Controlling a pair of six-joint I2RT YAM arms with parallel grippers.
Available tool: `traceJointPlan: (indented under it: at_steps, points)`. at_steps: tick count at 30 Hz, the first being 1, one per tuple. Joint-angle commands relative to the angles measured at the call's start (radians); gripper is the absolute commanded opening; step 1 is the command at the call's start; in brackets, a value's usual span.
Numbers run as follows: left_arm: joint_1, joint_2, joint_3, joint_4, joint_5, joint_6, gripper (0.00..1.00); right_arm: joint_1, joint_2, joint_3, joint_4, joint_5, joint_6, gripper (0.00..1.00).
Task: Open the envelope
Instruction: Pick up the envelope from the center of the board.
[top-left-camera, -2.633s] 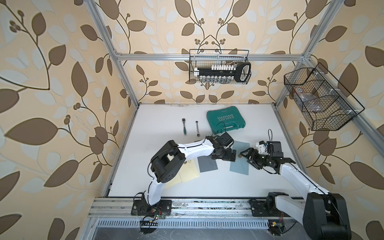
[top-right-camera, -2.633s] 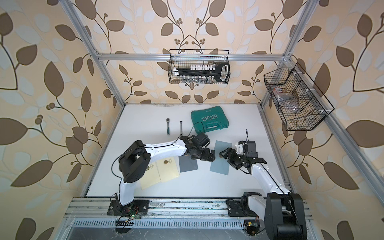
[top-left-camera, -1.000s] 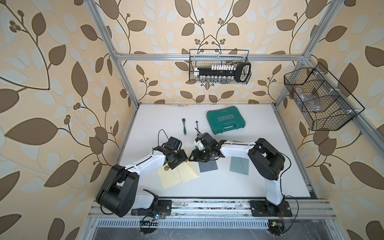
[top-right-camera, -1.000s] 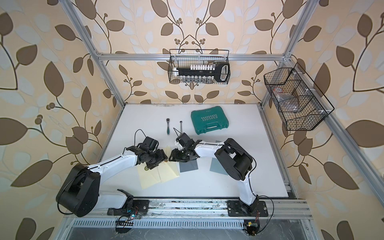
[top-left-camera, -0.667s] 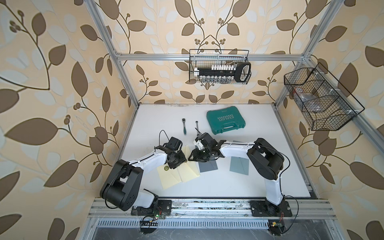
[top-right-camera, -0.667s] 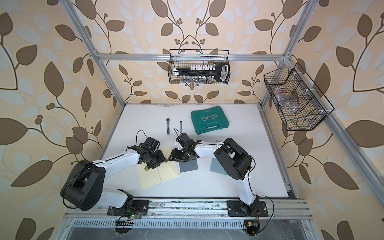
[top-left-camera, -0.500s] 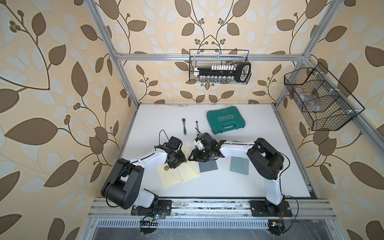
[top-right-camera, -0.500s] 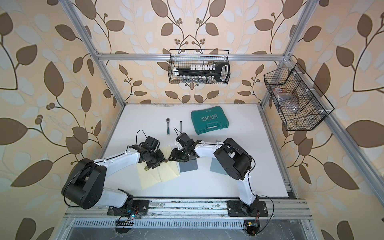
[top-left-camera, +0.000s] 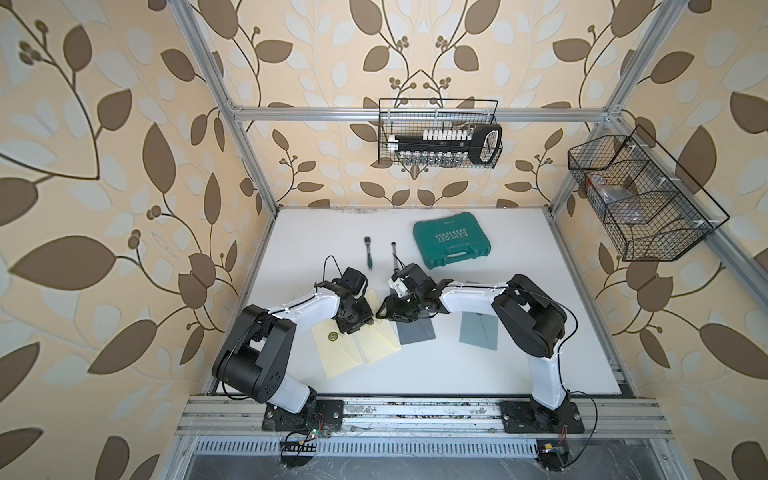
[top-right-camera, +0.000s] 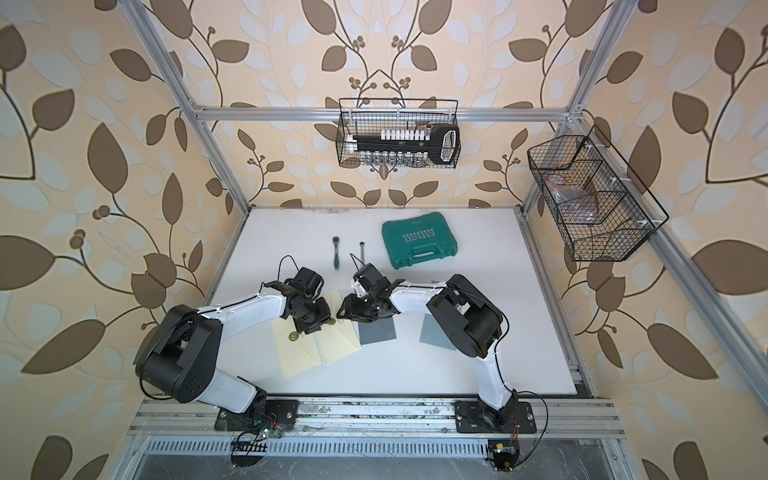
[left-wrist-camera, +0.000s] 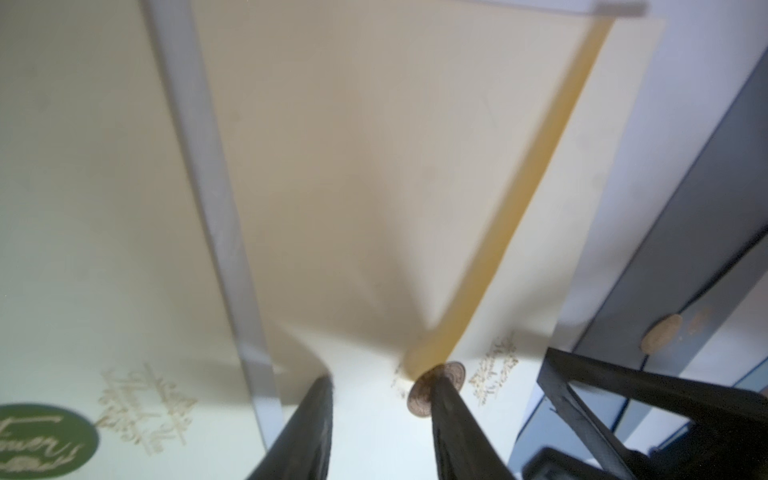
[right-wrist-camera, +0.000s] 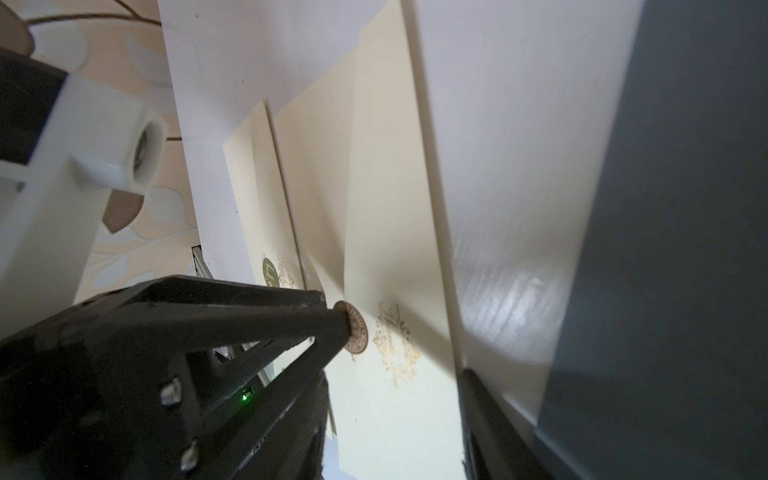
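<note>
- Green sticker (left-wrist-camera: 41, 436): cut off by the picture's edge in the left wrist view, so only part of its lettering shows.
- Gold script (left-wrist-camera: 145, 411): too blurred to read.
- Seal (left-wrist-camera: 457, 374): partly behind a finger (left-wrist-camera: 451, 424) in both wrist views, and just in sight beside the left gripper in both top views.
- Grey envelope (right-wrist-camera: 685, 208): runs off the edge of the right wrist view.
- Bag (top-left-camera: 611, 193) in the basket (top-left-camera: 681, 171): contents too small to tell.

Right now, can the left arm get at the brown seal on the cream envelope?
Likely yes: the left gripper hangs right over that envelope, with one finger at the seal, and nothing lies between them.
</note>
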Motion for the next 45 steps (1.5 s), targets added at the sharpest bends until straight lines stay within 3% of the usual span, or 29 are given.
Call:
traceJointPlan:
  at_steps: [1,11,19,31,34,45]
  points:
    - [-0.015,0.132,-0.052,-0.023,-0.044,0.046,0.41,0.015,0.064,-0.002,-0.051,0.016,0.008,0.52]
    - [-0.081,0.268,0.072,-0.16,-0.145,0.066,0.38,0.009,0.058,0.006,-0.082,0.035,0.002,0.54]
    - [-0.109,0.317,0.11,-0.177,-0.151,0.078,0.38,0.001,0.057,-0.011,-0.067,0.026,0.009,0.56]
    - [-0.138,0.336,0.123,-0.174,-0.157,0.08,0.35,-0.014,0.072,-0.066,0.106,-0.097,0.058,0.45]
    - [-0.139,0.331,0.121,-0.176,-0.162,0.078,0.35,-0.015,0.075,-0.072,0.147,-0.124,0.066,0.38]
    - [-0.139,0.321,0.108,-0.156,-0.155,0.058,0.3,-0.006,0.106,-0.073,0.197,-0.178,0.072,0.27]
